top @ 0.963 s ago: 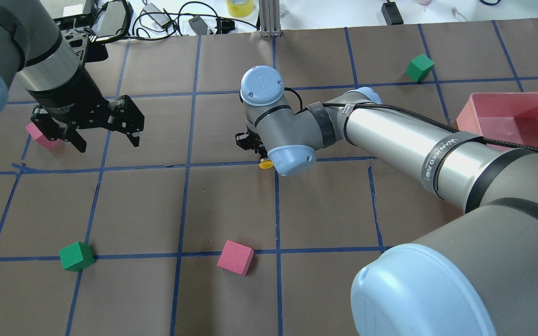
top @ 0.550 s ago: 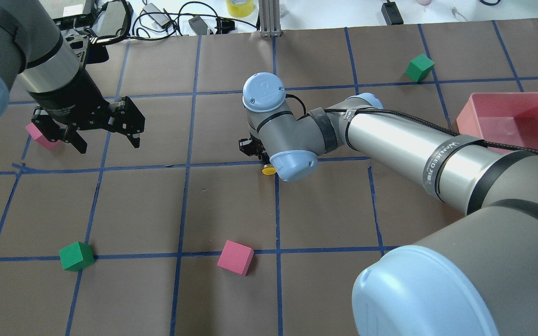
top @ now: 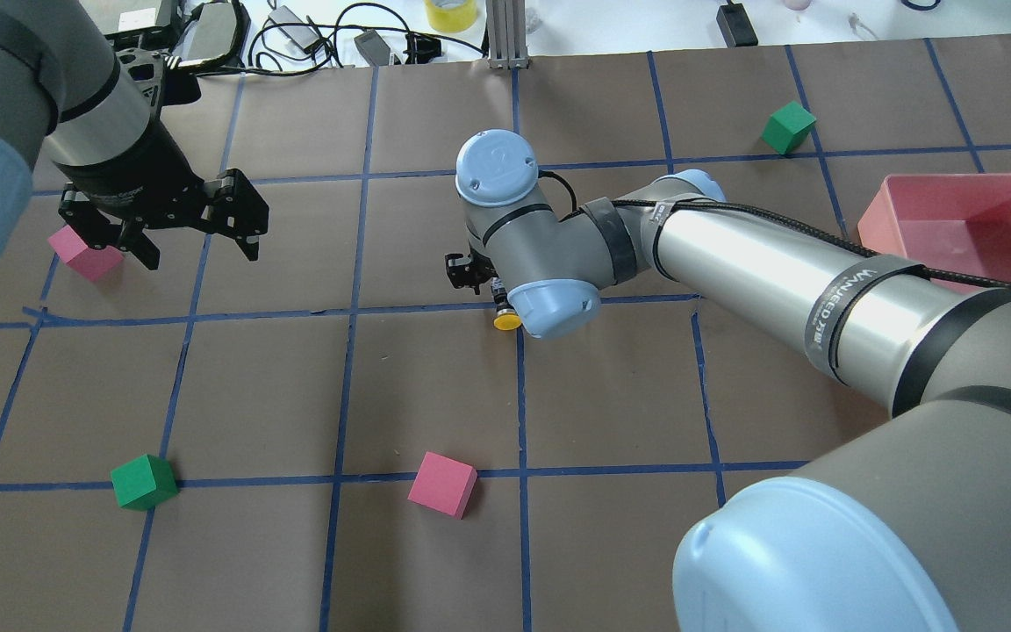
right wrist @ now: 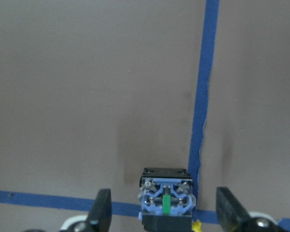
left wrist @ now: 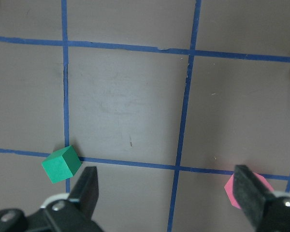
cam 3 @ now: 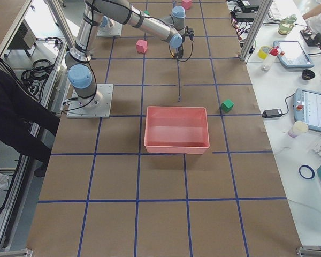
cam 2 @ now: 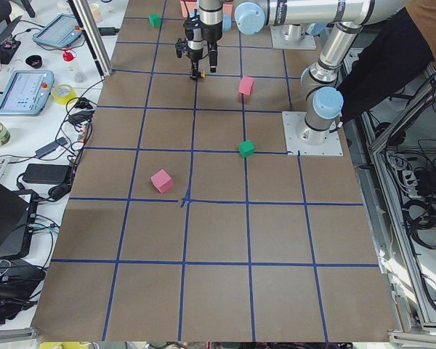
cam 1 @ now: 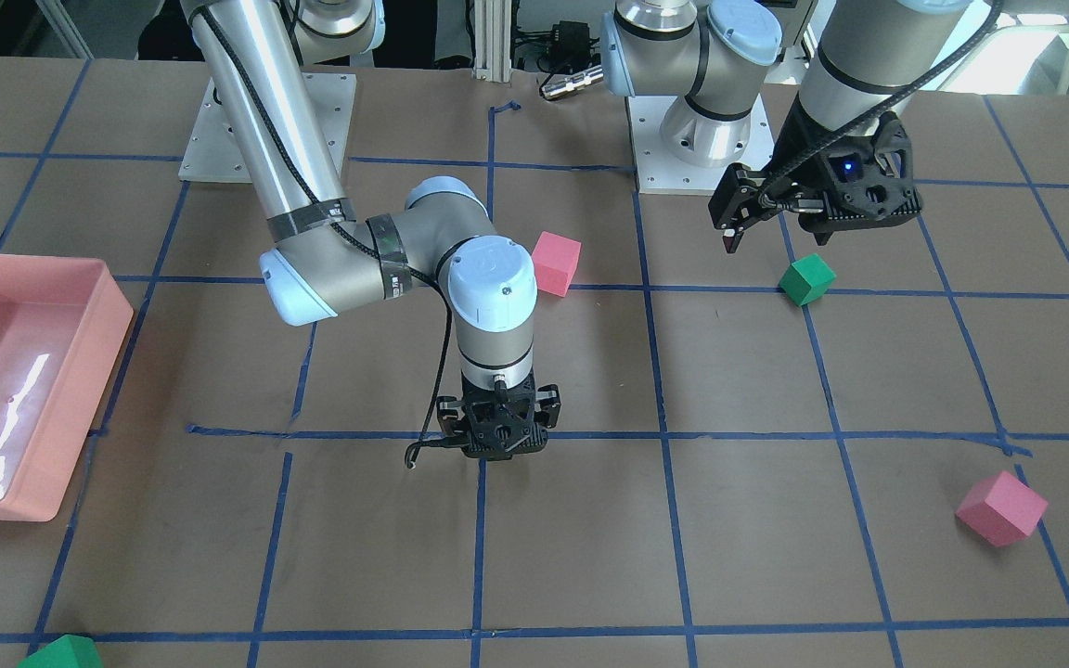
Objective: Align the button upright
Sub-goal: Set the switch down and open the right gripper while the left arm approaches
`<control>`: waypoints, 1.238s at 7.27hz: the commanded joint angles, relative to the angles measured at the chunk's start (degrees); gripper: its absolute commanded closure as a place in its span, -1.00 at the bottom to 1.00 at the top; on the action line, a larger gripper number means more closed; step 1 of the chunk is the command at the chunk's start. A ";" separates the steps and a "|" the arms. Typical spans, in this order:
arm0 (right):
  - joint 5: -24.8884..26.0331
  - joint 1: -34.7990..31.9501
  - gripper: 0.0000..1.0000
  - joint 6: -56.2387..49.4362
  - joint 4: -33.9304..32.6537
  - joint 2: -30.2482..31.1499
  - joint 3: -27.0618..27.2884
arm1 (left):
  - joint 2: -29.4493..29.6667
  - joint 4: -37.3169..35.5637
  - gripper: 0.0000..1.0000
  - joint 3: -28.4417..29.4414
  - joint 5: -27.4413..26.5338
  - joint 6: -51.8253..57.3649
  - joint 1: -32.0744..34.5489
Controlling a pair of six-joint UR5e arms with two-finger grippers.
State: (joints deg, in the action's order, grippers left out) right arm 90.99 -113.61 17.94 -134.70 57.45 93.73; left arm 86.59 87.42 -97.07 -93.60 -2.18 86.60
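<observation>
Nearest the robot's edge of the table (top: 435, 562), a green cube (top: 144, 482) and a pink cube (top: 442, 484) sit well apart from the work. Farther out, just beside a crossing of blue tape lines (top: 435, 308), the button (top: 504, 321) appears to lie tipped over. Its yellow cap points back toward the robot, and the right wrist view meets its blue terminal end (right wrist: 166, 203) rather than the cap. The right jaws hang straight down over it, spread apart, a finger (right wrist: 100, 212) on either side of the black body with a gap to both; nothing is clamped.

The step in hand looks like letting go, with the button still lying. To turn it up well, I judge the jaws should be centred so both fingers meet the flat sides of the body together; an uneven touch would likely spin or skid it. Take the body, not the round cap. Close gently, lift only a little, turn the wrist until the cap faces up, and let go once the base sits flat.

Off to the left and nearer the robot, the left jaws hover spread and empty above the space between the nearest green and pink cubes. Farthest lies a second green cube (top: 788, 125); a pink tray (top: 962, 189) is off to the right at about the button's depth.
</observation>
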 commanded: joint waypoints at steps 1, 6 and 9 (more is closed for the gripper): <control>0.06 2.67 -1.00 -0.71 9.65 7.20 -1.00 | -0.02 -0.67 -1.00 -1.46 1.13 0.33 0.15; -0.11 13.93 -1.00 -9.39 34.23 29.17 -4.61 | -1.61 -9.14 -1.00 -9.07 6.15 -4.65 5.48; -0.63 19.72 -1.00 -17.71 38.79 32.46 -4.61 | -3.62 -23.79 -1.00 -21.56 6.06 -3.97 8.41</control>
State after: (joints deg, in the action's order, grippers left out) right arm 91.01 -96.75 5.13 -97.99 88.75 89.15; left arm 84.06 67.05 -114.20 -87.43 -6.07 94.34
